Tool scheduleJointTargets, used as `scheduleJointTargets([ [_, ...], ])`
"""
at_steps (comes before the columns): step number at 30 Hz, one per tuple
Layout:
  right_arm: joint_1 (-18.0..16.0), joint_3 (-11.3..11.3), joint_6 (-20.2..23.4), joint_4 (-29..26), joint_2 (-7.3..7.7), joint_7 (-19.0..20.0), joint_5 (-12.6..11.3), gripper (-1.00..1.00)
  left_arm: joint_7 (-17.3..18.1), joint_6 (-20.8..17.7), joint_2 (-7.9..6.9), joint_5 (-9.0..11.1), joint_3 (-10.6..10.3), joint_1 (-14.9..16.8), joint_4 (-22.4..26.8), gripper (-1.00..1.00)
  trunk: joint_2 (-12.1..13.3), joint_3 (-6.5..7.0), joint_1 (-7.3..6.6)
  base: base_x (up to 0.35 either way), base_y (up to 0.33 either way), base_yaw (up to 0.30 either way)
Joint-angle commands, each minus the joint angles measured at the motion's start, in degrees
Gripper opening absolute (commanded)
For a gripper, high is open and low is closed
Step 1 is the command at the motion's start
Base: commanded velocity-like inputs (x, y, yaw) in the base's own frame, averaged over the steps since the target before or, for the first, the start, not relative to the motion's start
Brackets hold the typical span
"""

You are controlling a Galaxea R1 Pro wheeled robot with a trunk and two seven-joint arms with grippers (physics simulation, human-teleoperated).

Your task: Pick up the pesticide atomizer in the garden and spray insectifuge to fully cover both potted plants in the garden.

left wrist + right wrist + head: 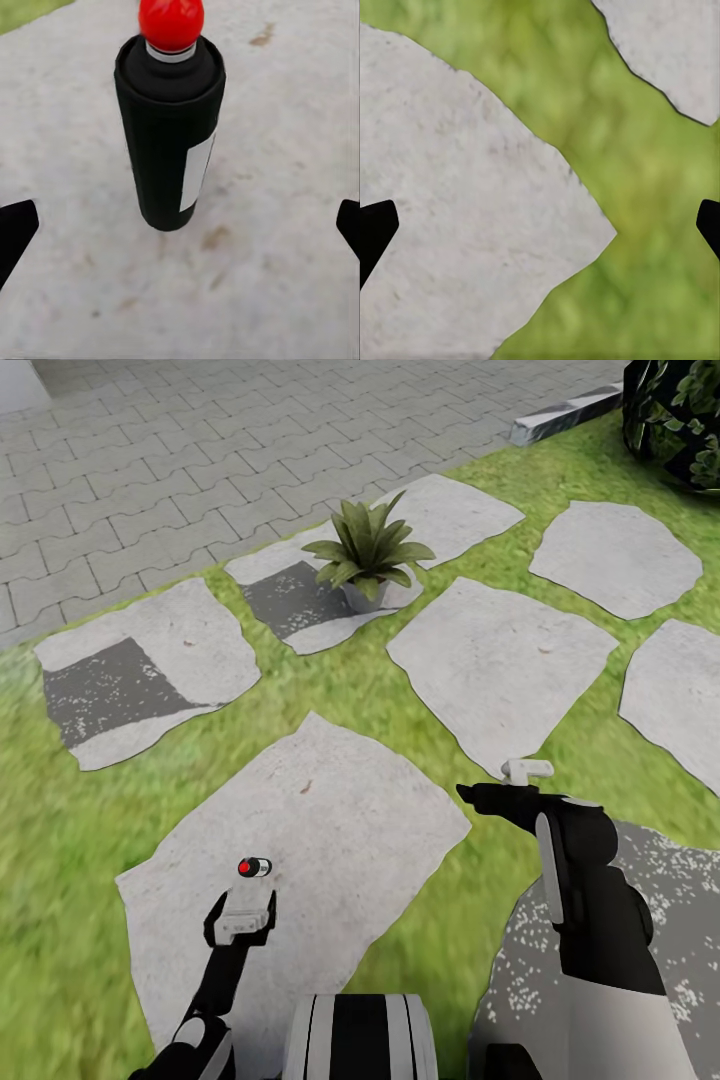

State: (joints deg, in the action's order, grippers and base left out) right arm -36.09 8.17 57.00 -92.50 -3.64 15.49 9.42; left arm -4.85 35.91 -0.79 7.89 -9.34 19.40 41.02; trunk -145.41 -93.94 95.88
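The pesticide atomizer (169, 142) stands upright on a large stepping stone (330, 830), a dark bottle with a white label and a red tip (253, 867). My left gripper (242, 925) hovers just short of it. Its fingers (15, 229) are spread wide to either side of the bottle and do not touch it. My right gripper (500, 792) is open over the edge of that stone and the grass, holding nothing. One potted plant (370, 550), a green rosette in a small grey pot, sits on a farther stone; its leaves look plain green.
Several flat stepping stones (500, 660) lie across the lawn (60, 840). Grey paving (150, 460) runs along the far side, with a kerb block (565, 415). A striped-leaf bush (680, 420) fills the far right corner. A dark speckled patch (600, 960) lies beneath my right arm.
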Motion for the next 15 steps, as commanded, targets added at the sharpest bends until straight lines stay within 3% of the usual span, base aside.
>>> scheduleJointTargets([
  [1, 0.0, 0.1, 0.2, -0.1, -0.05, 0.6, 0.6, 1.0, -1.1, 0.2, -0.03, 0.5, -0.4, 0.0, 0.0, 1.0, 0.0, -0.03, -0.01, 0.0, 0.0, 0.0],
  [9, 0.1, 0.0, 0.1, -0.1, -0.15, 0.6, 0.6, 1.0, -2.6, 0.2, -0.11, 0.9, -0.2, 0.0, -0.7, 1.0, 0.0, -0.03, -0.01, 0.0, 0.0, 0.0],
  [15, 0.5, -0.6, 0.1, -0.1, -0.29, 0.6, 0.6, 1.0, -2.5, 0.3, -0.45, 0.8, -0.2, 0.5, -4.2, 1.0, 0.0, -0.03, -0.01, 0.0, 0.0, 0.0],
])
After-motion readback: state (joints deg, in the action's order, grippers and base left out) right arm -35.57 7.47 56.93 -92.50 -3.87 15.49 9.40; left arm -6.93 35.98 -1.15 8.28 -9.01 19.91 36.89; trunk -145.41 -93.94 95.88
